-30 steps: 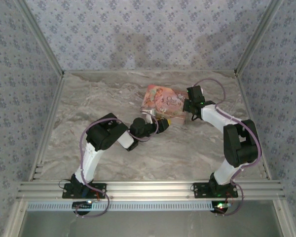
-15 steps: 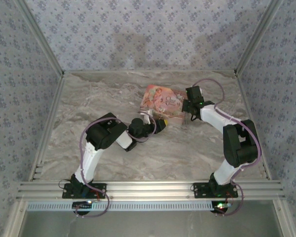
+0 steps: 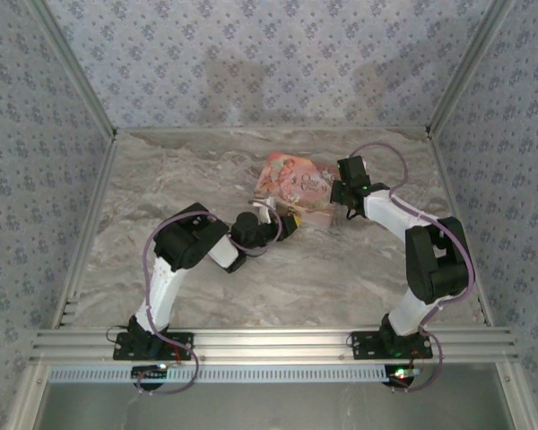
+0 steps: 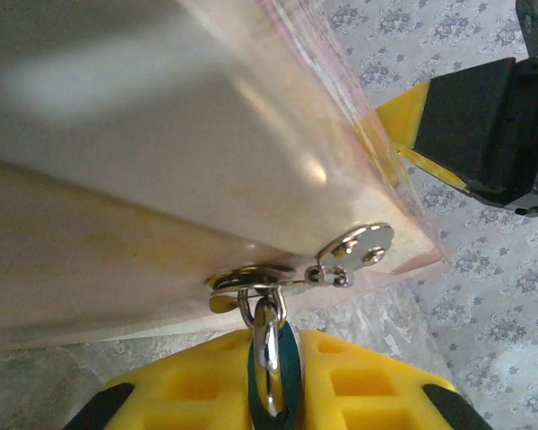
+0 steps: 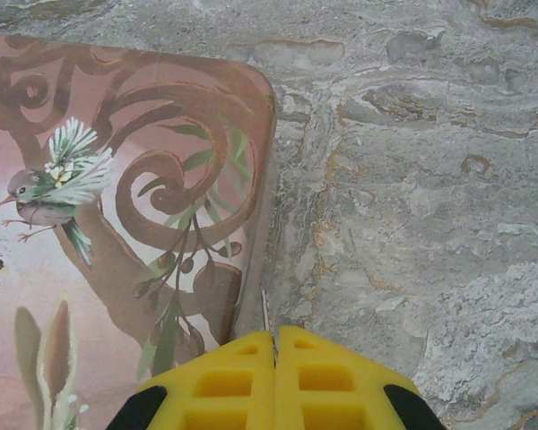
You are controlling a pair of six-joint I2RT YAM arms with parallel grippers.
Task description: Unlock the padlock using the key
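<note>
Flowered wallpaper closes in a marbled counter [image 3: 161,179], and a pink box [image 3: 291,184] lies near its middle. The left tool [image 3: 287,224] is at the box's near corner and the right tool [image 3: 341,193] at its right edge.

The step in hand looks like taking hold of the padlock. In the left wrist view a small metal piece with a dark teal part, probably the padlock [image 4: 267,358], hangs from a ring [image 4: 247,285] under the box's edge. A round metal plate just right of the ring, at the box's corner, may be part of the clasp [image 4: 363,246]; I cannot tell for sure.

To do this well, the grip should sit on the teal body and leave the keyhole free. The padlock is fastened to the box's clasp, so it should be held steady there for the key. Bringing the key to the padlock comes after that. The box should be held down meanwhile, or it will slide.

The left tool [image 4: 267,345] has its yellow fingers nearly together, pinching the padlock between them. The right tool [image 5: 274,339] has its fingers pressed together just off the box's edge. A thin sliver shows at their seam, and whether they grip it I cannot tell.
</note>
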